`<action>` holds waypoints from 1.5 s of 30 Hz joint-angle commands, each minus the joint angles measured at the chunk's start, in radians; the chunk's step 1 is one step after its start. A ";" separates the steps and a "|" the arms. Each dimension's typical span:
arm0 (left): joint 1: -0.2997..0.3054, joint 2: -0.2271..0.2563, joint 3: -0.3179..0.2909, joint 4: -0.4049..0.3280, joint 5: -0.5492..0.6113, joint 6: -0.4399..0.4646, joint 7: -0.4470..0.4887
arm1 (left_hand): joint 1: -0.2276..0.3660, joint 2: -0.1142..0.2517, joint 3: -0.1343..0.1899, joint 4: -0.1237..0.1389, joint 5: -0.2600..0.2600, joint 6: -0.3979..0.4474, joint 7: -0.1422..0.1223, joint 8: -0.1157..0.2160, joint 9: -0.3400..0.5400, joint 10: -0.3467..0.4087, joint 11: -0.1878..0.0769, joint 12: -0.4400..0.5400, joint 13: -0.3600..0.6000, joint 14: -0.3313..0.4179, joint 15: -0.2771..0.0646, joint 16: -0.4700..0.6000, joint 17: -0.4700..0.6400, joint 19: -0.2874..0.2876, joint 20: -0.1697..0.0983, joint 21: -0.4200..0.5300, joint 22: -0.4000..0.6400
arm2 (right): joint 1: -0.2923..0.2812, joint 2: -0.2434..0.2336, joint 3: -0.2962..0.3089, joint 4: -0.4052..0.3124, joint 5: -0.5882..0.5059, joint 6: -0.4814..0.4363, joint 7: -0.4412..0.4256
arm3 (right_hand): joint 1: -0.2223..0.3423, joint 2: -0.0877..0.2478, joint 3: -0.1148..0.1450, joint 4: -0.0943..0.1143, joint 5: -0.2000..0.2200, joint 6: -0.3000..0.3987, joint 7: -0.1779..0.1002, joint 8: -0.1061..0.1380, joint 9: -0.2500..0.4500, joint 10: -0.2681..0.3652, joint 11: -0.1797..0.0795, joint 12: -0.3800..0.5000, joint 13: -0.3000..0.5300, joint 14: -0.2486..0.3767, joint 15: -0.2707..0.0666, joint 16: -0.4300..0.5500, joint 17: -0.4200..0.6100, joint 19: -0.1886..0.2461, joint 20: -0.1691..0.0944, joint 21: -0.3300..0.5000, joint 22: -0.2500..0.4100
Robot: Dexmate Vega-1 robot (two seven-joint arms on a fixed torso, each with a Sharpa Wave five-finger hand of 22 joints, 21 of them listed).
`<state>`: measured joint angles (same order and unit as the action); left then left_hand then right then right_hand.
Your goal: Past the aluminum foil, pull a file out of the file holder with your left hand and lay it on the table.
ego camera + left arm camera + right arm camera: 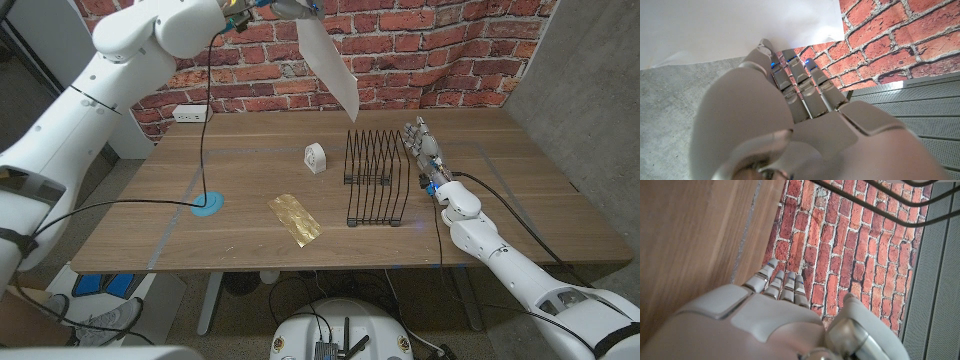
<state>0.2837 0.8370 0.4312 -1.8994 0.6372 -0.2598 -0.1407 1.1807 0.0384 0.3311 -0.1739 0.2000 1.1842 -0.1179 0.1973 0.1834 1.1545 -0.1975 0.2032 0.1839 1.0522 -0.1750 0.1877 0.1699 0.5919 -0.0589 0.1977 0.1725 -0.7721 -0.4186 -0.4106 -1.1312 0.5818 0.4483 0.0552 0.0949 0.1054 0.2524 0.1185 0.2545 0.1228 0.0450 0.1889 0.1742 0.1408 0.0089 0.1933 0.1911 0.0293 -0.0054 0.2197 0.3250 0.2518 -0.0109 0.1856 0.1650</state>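
Observation:
The white file (pixel 331 60) hangs high above the table, clear of the black wire file holder (pixel 375 178), slanting down toward the holder's back. My left hand (pixel 262 8) grips its upper end at the picture's top edge. In the left wrist view my fingers (pixel 795 80) reach onto the white sheet (pixel 735 25). The holder stands right of centre with its slots bare. A gold-coloured piece of foil (pixel 294 218) lies flat just to its left. My right hand (pixel 425 150) stands beside the holder's right side, fingers straight, holding nothing. The holder's wires (pixel 875 195) show past my right hand (pixel 770 320).
A small white object (pixel 316 158) stands behind the foil, left of the holder. A blue disc (pixel 207 205) behind my left arm's black cable (pixel 205 120) lies on the table's left part. A white outlet (pixel 190 114) sits on the table's back left corner.

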 commanded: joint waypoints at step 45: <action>0.418 0.068 -0.124 -0.151 0.038 0.282 0.306 | 0.000 0.021 0.097 -0.007 0.015 0.004 0.000 0.004 0.000 -0.008 -0.003 -0.007 -0.001 -0.057 -0.063 -0.005 0.002 -0.364 -0.165 0.008 0.007 | 0.088 0.036 -0.035 0.106 -0.001 -0.039 0.058 | -0.016 0.032 0.016 -0.006 -0.006 0.007 0.002 0.002 0.005 0.003 0.000 0.001 0.000 0.001 -0.001 0.007 0.004 0.005 -0.001 0.004 0.004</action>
<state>0.6251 0.9026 0.3229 -2.0216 0.6595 -0.0374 0.1014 1.1794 0.0662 0.4240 -0.1808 0.2148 1.1860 -0.1161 0.1973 0.1814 1.1453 -0.1991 0.1919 0.1795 0.9912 -0.1536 0.1761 0.1703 0.2186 -0.0393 0.1976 0.1749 -0.6980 -0.3842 -0.4383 -1.0361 0.5808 0.4203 0.1000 0.0869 0.1055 0.2609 0.1100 0.2545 0.1228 0.0450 0.1889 0.1742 0.1408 0.0089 0.1933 0.1911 0.0293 -0.0054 0.2197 0.3274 0.2518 -0.0109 0.1856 0.1650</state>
